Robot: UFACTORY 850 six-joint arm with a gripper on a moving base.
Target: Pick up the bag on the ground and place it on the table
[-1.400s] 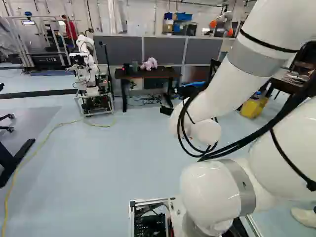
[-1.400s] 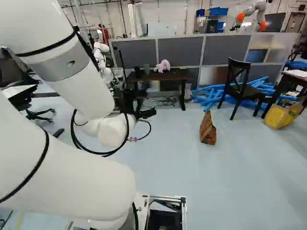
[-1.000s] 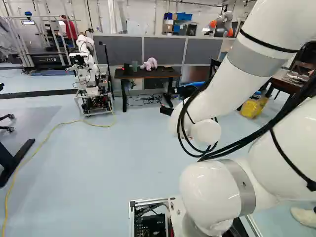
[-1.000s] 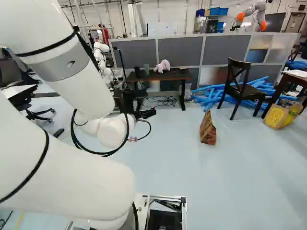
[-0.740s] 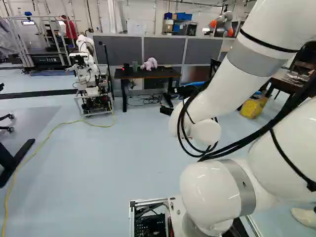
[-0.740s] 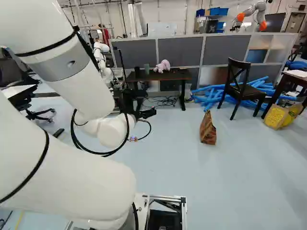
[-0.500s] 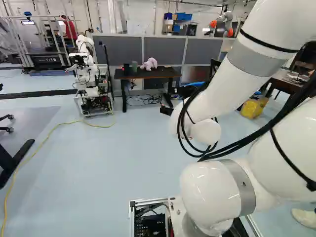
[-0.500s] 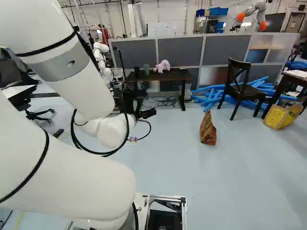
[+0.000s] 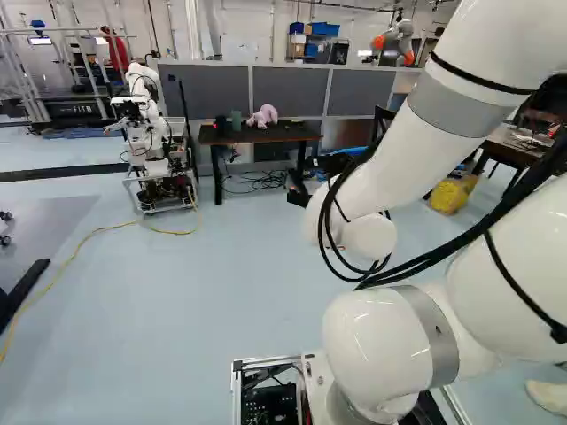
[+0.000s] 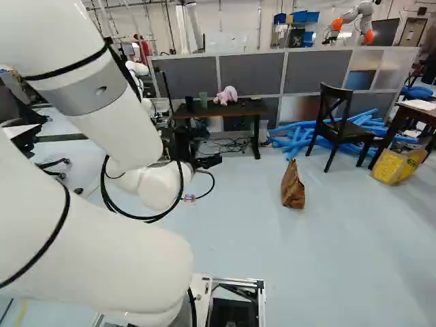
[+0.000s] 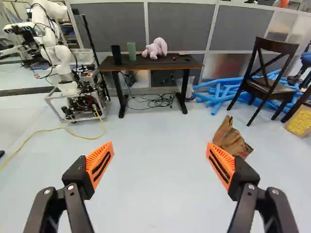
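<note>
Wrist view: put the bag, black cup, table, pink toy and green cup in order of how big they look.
1. Table
2. Bag, standing nearer the camera than the others
3. Pink toy
4. Green cup and black cup: too alike to rank

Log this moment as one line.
gripper: open, empty | bag: on floor, not yet gripped | table: ahead, plush toy on top
</note>
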